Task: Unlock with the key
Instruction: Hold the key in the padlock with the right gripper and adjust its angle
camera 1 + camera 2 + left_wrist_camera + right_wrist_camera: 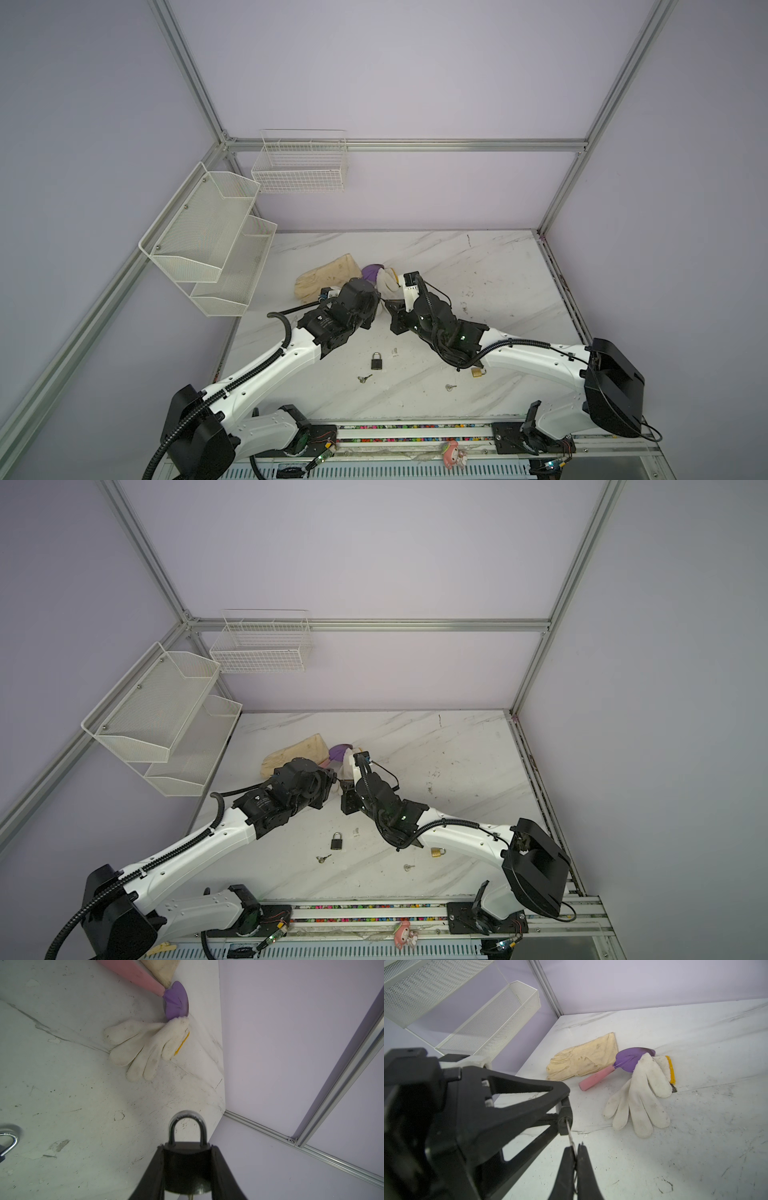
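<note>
In the left wrist view my left gripper (187, 1147) is shut on a black padlock (187, 1164), its fingers pressing both sides of the body. The silver shackle (186, 1124) stands closed above them. My right gripper (576, 1147) is shut on a thin silver key (569, 1130). The key's blade reaches into the bottom of the held padlock (565, 1120). In both top views the two grippers meet tip to tip above the middle of the table, left gripper (374, 305) facing right gripper (391, 311). The padlock and key are hidden there.
On the marble table (498, 270) lie a second black padlock (376, 361), two loose keys (364, 378) (450, 387) and a brass padlock (478, 372). Behind the grippers are a tan glove (583, 1059), a purple trowel (631, 1059) and a white glove (641, 1093). Wire baskets (208, 241) hang left.
</note>
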Motion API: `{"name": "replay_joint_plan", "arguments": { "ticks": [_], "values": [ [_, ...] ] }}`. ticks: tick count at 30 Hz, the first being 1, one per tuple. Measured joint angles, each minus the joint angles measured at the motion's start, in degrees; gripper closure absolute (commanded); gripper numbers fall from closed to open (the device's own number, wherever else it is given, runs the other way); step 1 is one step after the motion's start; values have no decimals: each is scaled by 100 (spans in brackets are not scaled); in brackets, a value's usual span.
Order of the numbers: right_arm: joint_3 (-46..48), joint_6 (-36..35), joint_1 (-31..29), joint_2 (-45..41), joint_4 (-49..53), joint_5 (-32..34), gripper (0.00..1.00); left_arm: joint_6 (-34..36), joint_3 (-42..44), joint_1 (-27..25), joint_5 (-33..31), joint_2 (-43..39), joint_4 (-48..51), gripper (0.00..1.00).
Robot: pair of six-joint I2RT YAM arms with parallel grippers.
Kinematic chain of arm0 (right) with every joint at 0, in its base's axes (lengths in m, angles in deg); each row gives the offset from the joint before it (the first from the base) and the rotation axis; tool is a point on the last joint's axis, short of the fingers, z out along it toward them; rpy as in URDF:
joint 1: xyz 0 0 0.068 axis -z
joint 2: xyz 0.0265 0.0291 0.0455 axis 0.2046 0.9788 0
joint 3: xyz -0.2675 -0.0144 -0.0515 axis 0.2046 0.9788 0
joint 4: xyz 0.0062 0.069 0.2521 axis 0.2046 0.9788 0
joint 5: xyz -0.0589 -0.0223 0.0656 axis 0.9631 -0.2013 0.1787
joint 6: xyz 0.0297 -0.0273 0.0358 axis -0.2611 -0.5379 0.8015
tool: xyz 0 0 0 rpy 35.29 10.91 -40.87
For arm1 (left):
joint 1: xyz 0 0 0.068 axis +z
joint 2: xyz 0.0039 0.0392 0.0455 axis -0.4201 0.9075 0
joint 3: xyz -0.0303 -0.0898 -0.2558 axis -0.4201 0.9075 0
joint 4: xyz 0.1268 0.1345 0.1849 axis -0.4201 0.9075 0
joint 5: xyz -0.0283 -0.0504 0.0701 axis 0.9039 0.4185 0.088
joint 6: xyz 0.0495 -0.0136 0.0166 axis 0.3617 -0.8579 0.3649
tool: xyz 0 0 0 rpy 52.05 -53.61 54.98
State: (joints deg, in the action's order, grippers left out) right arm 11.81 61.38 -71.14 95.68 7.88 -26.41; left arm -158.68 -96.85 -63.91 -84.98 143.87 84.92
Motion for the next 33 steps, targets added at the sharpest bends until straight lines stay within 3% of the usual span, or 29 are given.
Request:
{"name": "replay_joint_plan", "arguments": {
  "ticks": [14, 33],
  "values": [
    [-243, 444, 2, 267, -22, -138, 100, -9, 0, 4, -315, -4, 116, 100],
    [-328, -1128, -210, 363, -35, 669, 100, -13, 0, 37, -247, -15, -26, 100]
  ]
}}
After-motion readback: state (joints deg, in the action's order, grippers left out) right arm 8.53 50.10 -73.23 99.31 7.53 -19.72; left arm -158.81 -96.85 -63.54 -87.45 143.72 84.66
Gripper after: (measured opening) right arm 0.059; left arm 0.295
